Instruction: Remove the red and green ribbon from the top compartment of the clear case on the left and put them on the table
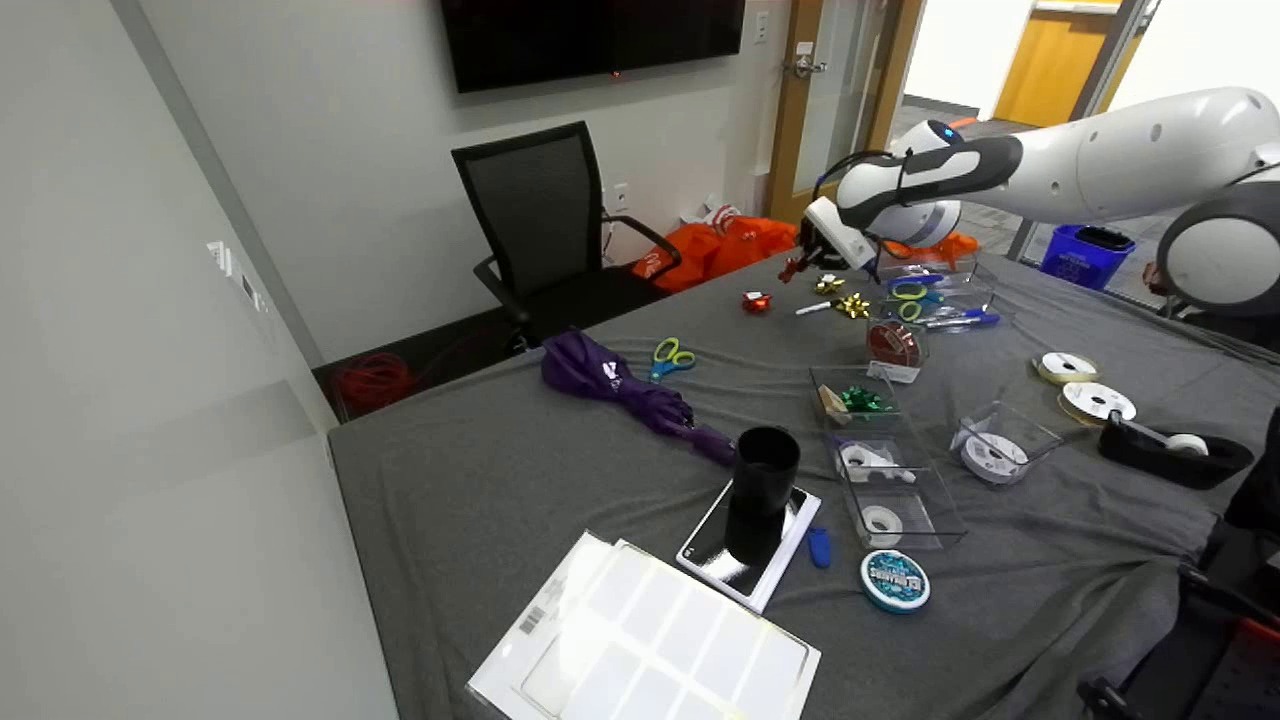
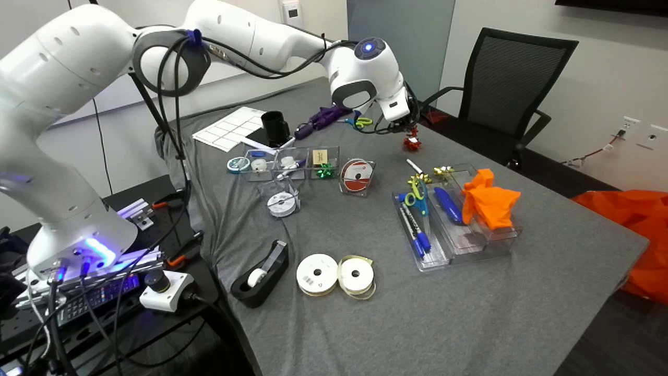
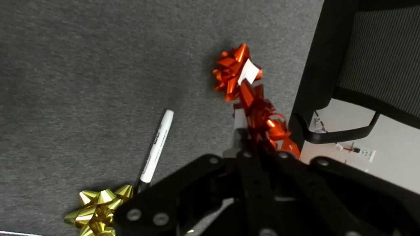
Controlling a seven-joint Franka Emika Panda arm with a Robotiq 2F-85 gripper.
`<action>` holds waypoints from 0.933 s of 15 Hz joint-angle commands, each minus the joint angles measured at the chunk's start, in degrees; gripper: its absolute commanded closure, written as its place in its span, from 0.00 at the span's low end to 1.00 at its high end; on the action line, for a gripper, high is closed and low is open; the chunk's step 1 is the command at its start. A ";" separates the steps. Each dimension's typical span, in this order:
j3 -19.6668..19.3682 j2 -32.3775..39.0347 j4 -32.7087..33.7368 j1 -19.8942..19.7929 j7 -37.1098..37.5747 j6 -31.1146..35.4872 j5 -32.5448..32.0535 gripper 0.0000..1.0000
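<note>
– What might trip us up from here?
– Our gripper is clenched on a red ribbon bow above the tabletop, near another red bow lying there. If we lower straight down, their loops may hook, and we'd drag that one along.
– And the edge by the chair?
– It's close. Should we let go too high, the bow could bounce or roll over it.
– What about the green?
– The green bow sits in the end compartment of the clear case, beside a tan piece; the walls barely show, so we might knock them reaching in.
– And how do both look to us?
– Shiny, looped bunches: ours deep red, blurred up close; the green metallic, small, tightly bunched.
</note>
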 commanded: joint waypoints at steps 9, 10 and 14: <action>0.60 1.52 3.25 -0.18 5.22 -5.53 -7.96 0.03; 1.21 0.14 1.29 -0.18 2.86 -6.56 -8.01 0.01; 2.54 -6.35 -7.00 -0.02 -7.02 -12.55 -8.25 0.00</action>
